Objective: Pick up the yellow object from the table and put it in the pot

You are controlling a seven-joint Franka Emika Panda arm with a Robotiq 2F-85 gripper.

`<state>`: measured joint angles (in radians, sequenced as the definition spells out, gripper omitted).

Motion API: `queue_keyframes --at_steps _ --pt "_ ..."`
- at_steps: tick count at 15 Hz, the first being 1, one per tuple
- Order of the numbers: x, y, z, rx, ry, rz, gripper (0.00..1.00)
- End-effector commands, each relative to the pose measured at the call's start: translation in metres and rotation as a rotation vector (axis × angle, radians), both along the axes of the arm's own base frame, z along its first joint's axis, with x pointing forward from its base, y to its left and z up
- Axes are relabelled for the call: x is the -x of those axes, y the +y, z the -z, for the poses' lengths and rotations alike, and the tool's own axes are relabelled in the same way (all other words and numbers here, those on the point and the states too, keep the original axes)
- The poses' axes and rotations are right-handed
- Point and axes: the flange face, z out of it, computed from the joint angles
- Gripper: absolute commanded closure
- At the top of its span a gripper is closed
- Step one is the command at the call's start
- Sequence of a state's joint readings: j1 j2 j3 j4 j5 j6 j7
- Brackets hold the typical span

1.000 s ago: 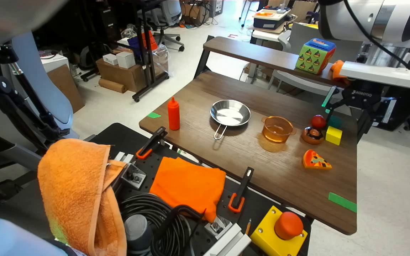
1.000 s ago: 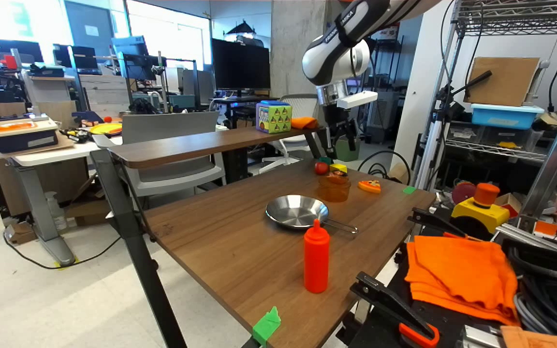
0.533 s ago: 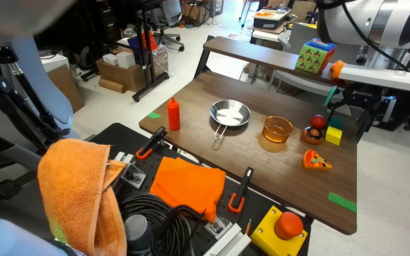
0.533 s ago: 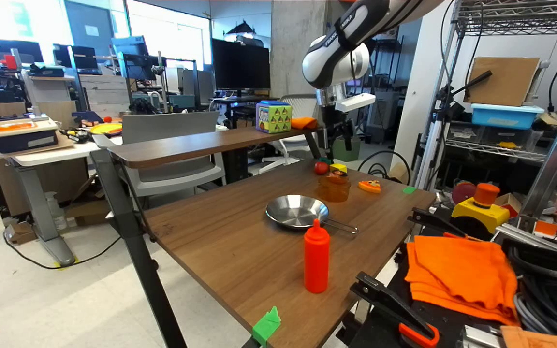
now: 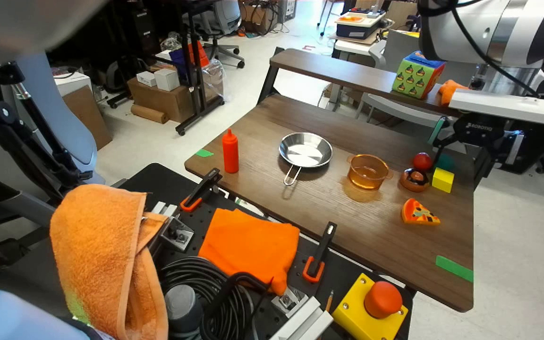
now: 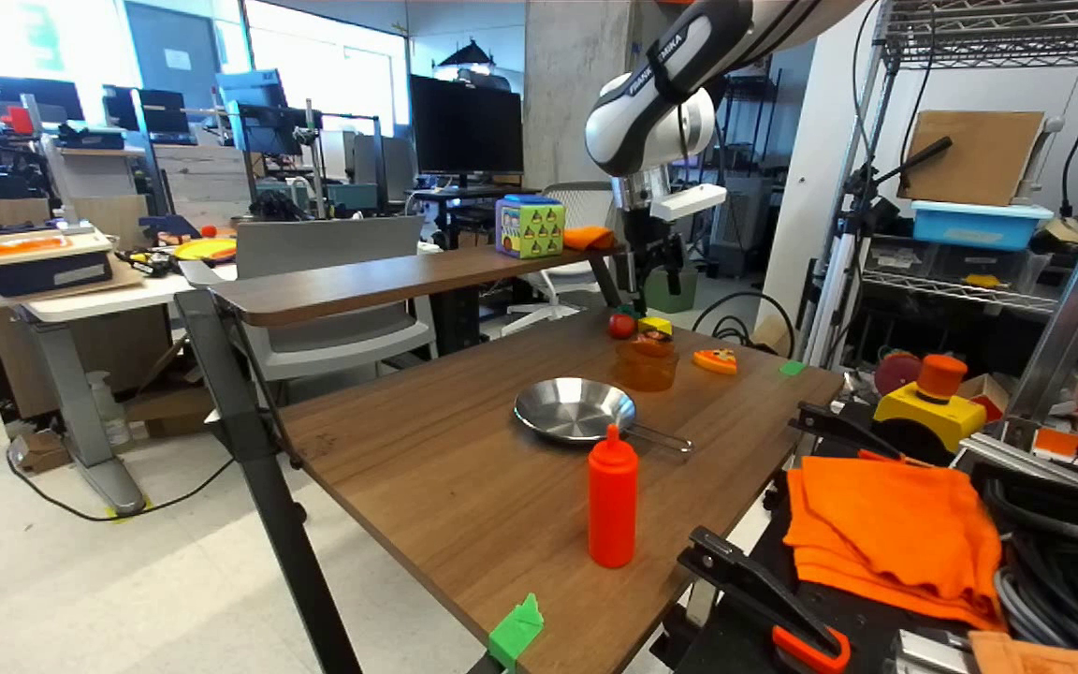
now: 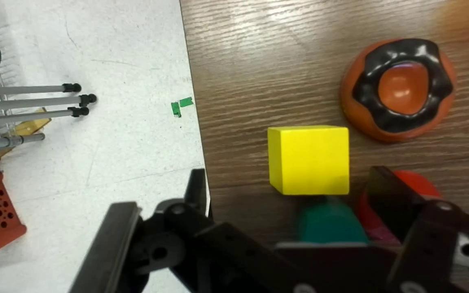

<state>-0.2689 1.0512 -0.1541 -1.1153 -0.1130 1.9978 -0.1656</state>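
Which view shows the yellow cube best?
Wrist view: the yellow cube appears largest there, unobstructed. Both exterior views show it small; in an exterior view the donut hides part of it.

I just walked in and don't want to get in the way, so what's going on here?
A robot arm is meant to put the yellow cube into the pot. Right now its jaws hang open near the cube, gripping nothing. The pickup hasn't happened yet: the cube sits on the table, with a donut between it and the pot.
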Motion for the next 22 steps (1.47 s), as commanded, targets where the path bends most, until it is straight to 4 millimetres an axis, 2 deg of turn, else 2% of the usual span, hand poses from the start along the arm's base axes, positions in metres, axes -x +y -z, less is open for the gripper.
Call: queue_keyframes --at_steps 1,8,16,22 --pt "-0.003 -0.003 0.003 0.02 0.01 -0.022 0.0" --pt "-0.003 0.0 0.003 0.02 0.011 -0.044 0.0" --pt "-0.009 0.025 0.01 -0.029 0.042 -0.134 0.0" --pt "-0.008 0.029 0.016 -0.05 0.046 -0.157 0.0"
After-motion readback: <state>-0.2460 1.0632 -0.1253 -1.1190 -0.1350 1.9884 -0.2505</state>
